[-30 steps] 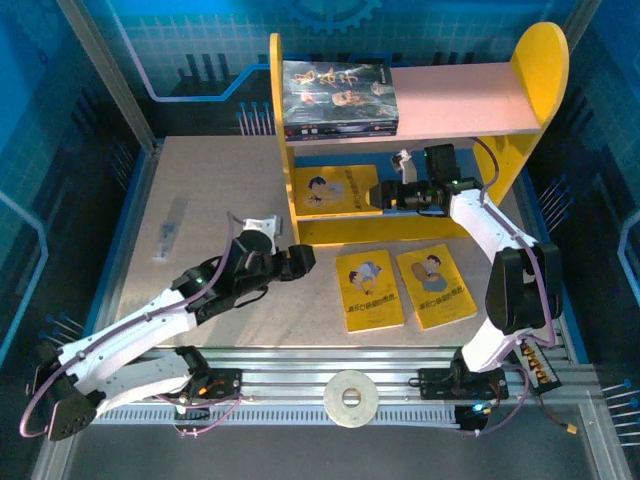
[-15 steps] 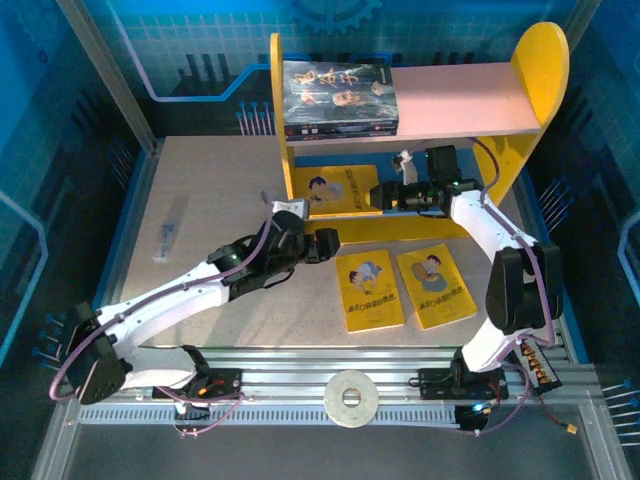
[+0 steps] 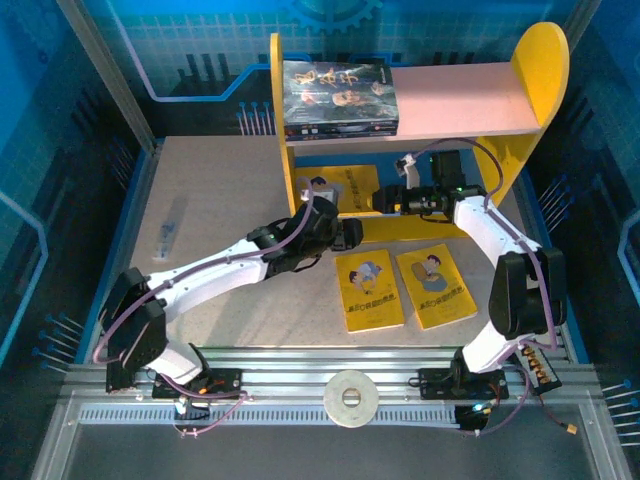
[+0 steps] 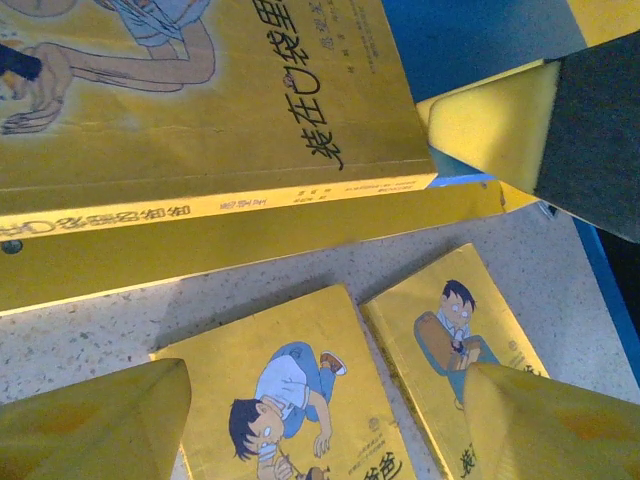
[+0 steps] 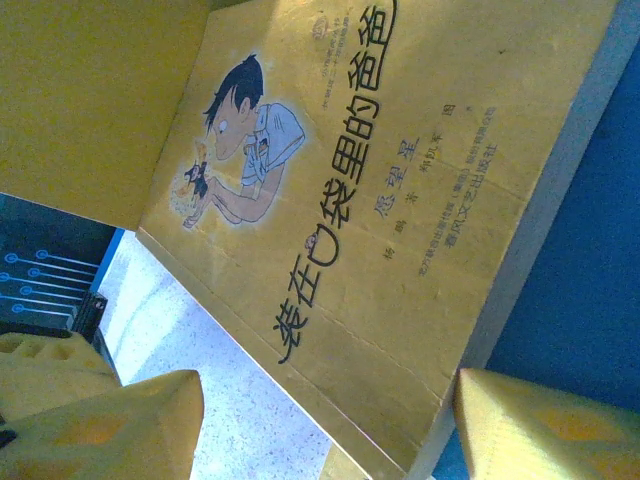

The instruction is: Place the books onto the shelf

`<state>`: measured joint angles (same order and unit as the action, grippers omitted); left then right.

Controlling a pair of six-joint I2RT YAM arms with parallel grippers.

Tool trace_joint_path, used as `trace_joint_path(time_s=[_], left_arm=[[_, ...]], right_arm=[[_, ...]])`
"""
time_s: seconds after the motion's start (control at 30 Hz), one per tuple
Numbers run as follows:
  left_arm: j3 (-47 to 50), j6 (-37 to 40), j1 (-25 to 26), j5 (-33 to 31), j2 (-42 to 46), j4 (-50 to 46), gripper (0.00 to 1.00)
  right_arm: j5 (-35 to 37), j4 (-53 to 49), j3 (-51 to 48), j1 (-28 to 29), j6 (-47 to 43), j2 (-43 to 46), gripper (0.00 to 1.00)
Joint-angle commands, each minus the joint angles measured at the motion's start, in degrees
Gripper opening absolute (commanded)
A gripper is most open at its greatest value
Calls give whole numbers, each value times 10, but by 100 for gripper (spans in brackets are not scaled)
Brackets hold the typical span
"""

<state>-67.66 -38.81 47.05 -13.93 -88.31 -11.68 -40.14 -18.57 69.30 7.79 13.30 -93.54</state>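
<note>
The shelf (image 3: 460,100) stands at the back, with dark books (image 3: 338,95) stacked at the left of its pink upper board. One yellow book (image 3: 335,190) lies on the blue lower board. My right gripper (image 3: 385,197) hovers open at that book's right edge; in the right wrist view the book's (image 5: 350,200) corner sits between my spread fingertips (image 5: 100,420), untouched. Two more yellow books (image 3: 368,290) (image 3: 435,285) lie flat on the table in front. My left gripper (image 3: 350,235) hangs open above the left one (image 4: 290,400), beside the shelf's front edge (image 4: 200,250), holding nothing.
A small clear item (image 3: 168,235) lies at the table's left. A white roll of tape (image 3: 350,397) sits on the near rail. The shelf's yellow side panels (image 3: 540,70) flank the lower board. Blue walls enclose the table.
My left arm has swung right and forward, from the table's left middle to the shelf's front edge above the loose books. The right gripper has barely shifted.
</note>
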Motion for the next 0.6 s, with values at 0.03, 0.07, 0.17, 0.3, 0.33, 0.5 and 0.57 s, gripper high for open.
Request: trace_joint_path(time_s=[0.03,0.07,0.17,0.3,0.33,0.5,0.57], left_arm=[[-31,10,-1,-10,-18,2,73],[-33,9,-3,-10,-20,1,73],[-34,6,-11,-10,-27,4,73],[-30,0,-24,1,-34,9,73],[-29,0,-26,2,-35,9,73],[-22,-4,-33,9,-37,17,73],[-21,-4,-36,10,-38,18,73]], right_arm=[[-24,5,-6,-6,4,14,68],[-24,5,-6,-6,5,14,68],[-29,9,-6,-6,8,13,68],[-32,12,-7,-4,11,13,68],[-32,13,-6,-5,11,13,68],[-34,13,-6,-5,12,11,68],[-35,14,-5,-3,12,9,68]])
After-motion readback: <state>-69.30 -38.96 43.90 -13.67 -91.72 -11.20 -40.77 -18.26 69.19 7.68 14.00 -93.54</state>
